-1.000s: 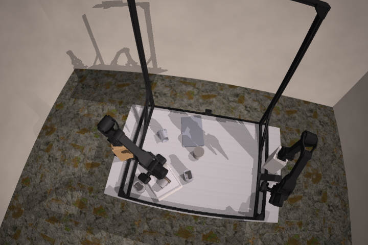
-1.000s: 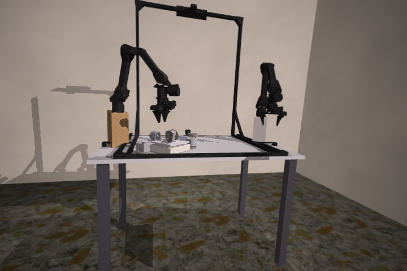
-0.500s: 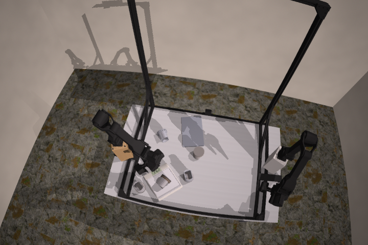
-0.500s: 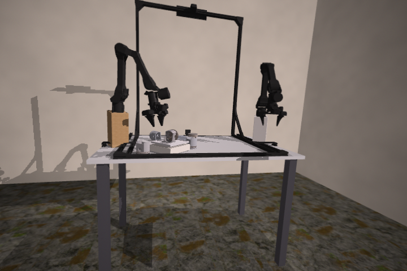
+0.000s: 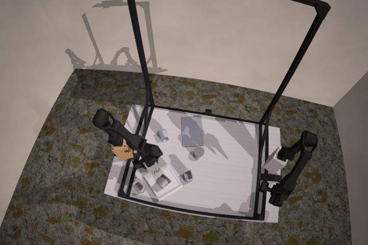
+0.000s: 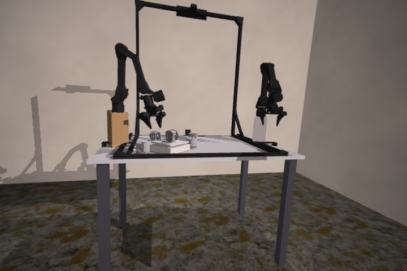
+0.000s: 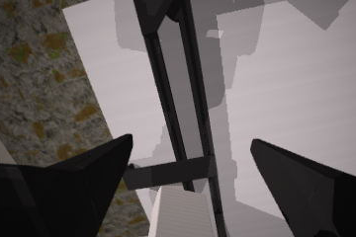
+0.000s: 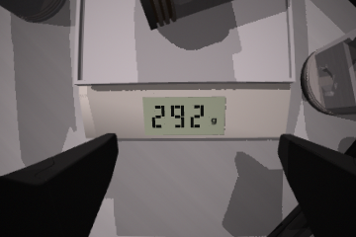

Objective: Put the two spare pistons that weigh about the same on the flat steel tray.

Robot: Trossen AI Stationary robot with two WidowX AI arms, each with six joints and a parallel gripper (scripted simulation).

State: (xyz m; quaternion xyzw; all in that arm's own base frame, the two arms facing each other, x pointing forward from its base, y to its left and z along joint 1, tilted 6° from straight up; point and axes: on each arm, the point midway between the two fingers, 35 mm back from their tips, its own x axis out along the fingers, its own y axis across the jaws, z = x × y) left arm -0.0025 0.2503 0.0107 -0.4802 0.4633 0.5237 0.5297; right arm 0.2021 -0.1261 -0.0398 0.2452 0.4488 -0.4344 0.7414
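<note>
The steel tray (image 5: 192, 131) lies flat at the back with no piston on it. One piston (image 5: 163, 181) (image 6: 171, 135) lies on its side on the scale, which reads 292 g in the right wrist view. A second piston (image 5: 138, 187) (image 8: 334, 79) stands close beside the scale, a third (image 5: 187, 175) on its other side. A brown-topped piston (image 5: 199, 151) stands just in front of the tray. Another (image 5: 162, 135) (image 6: 155, 135) lies left of the tray. My right gripper (image 6: 155, 127) (image 8: 198, 143) is open and empty above the scale's display edge. My left gripper (image 6: 270, 125) (image 7: 193, 141) is open and empty, raised at the table's far side.
The scale (image 5: 160, 199) (image 6: 170, 148) (image 8: 112, 111) sits near the front left in the top view. A black frame (image 5: 190, 211) (image 6: 197, 155) runs around the work area, with tall posts at both sides. A white pedestal (image 5: 274, 163) (image 7: 182, 212) stands under the left arm.
</note>
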